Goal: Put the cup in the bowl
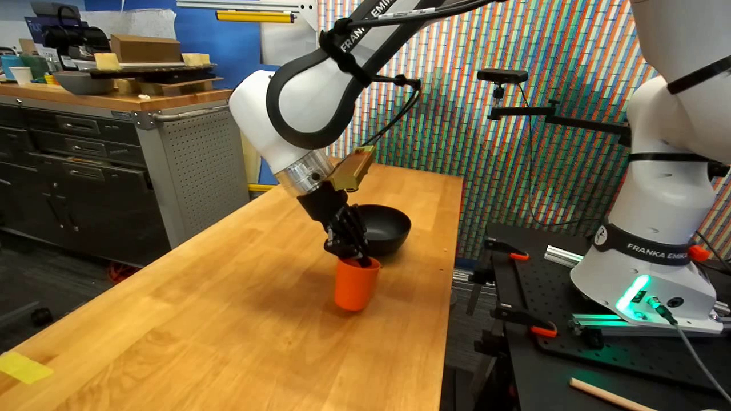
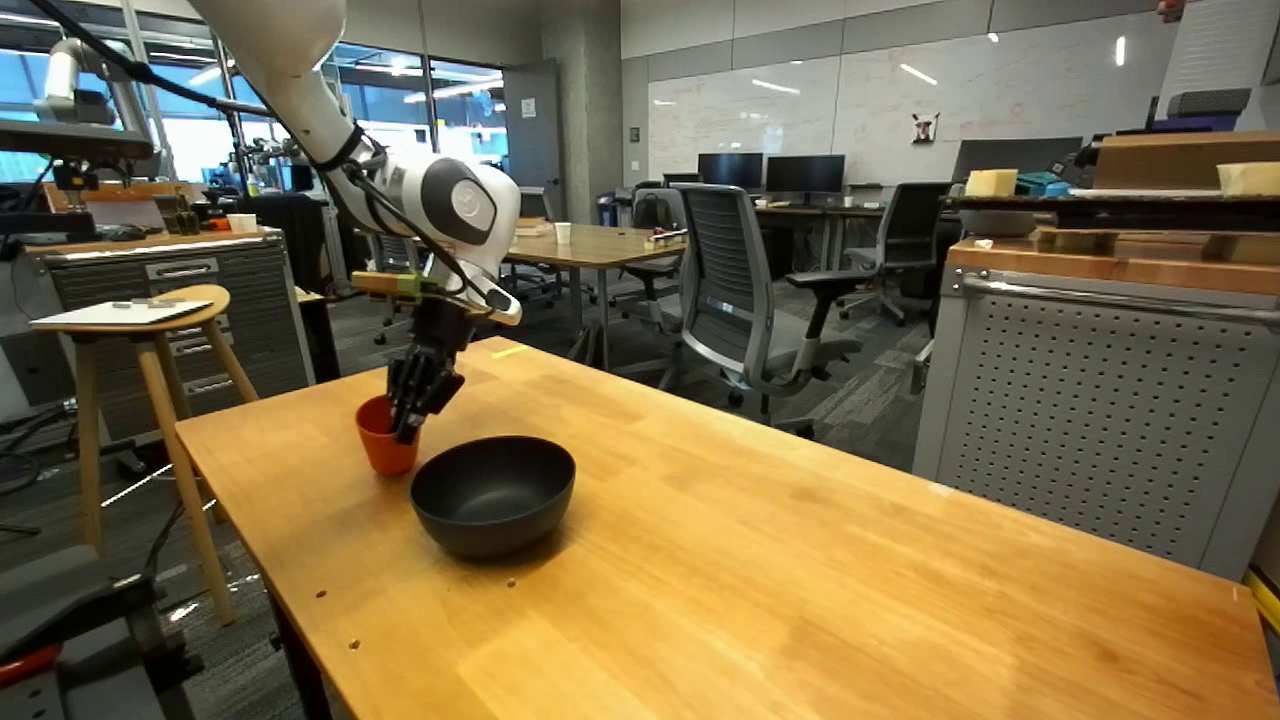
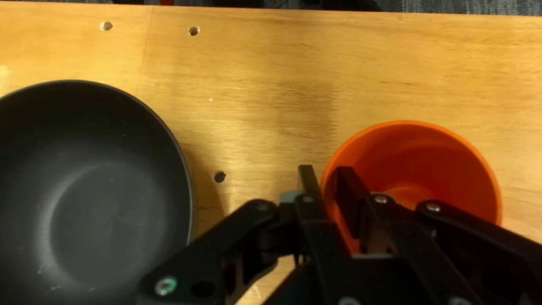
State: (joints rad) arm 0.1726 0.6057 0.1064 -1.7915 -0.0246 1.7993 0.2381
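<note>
The orange-red cup [image 1: 355,290] stands upright on the wooden table in both exterior views [image 2: 385,455]. In the wrist view the cup [image 3: 427,169] is at the right, seen from above and empty apart from one finger. The black bowl [image 2: 495,515] is beside the cup, apart from it; it also shows in an exterior view [image 1: 388,228], partly behind my gripper, and at the left of the wrist view [image 3: 106,212]. My gripper [image 3: 325,171] is partly open and straddles the cup's bowl-side wall, one finger inside the cup and one outside, with gaps visible beside the rim.
The wooden table [image 1: 228,342] has an edge close to the cup and bowl. A strip of yellow tape [image 1: 25,367] lies on the table. A cabinet [image 2: 1100,420] and an office chair [image 2: 730,290] stand beyond the table. The robot base [image 1: 651,274] is on a black table.
</note>
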